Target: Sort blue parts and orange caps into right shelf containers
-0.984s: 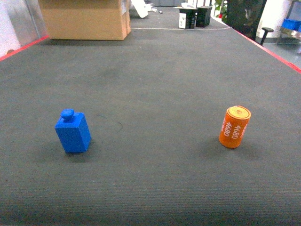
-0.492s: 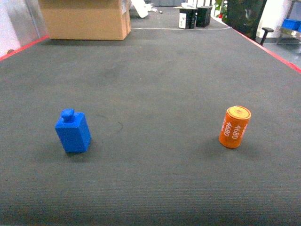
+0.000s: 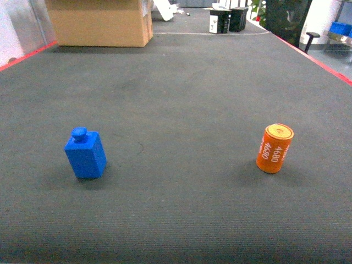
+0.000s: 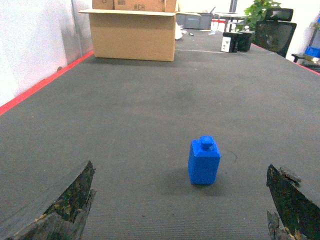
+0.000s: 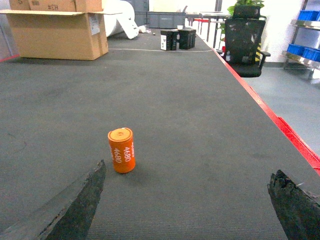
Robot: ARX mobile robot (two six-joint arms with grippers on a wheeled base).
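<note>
Blue part [image 4: 204, 161]: stands upright on the dark mat [image 3: 181, 99], long axis vertical, small knob on top. It lies straight ahead of my left gripper [image 4: 180, 210] and a little right of centre between the fingertips; in the head view it sits on the left side, so my left arm is the nearer one. The left fingers [image 4: 70, 200] are spread wide and hold nothing.

Orange cap [image 5: 121, 150]: also upright, printed "4680", ahead of my right gripper [image 5: 185, 210] but toward its left finger [image 5: 80, 200]. The right fingers are likewise spread wide and empty.

The two pieces stand well apart, with bare mat all round each, so I judge a forward approach unobstructed. A cardboard box [image 3: 99, 22] stands far behind; the red edge stripe [image 5: 280, 125] bounds the mat on the right. Blue shelf containers [image 5: 302, 50] show beyond it, far right.
</note>
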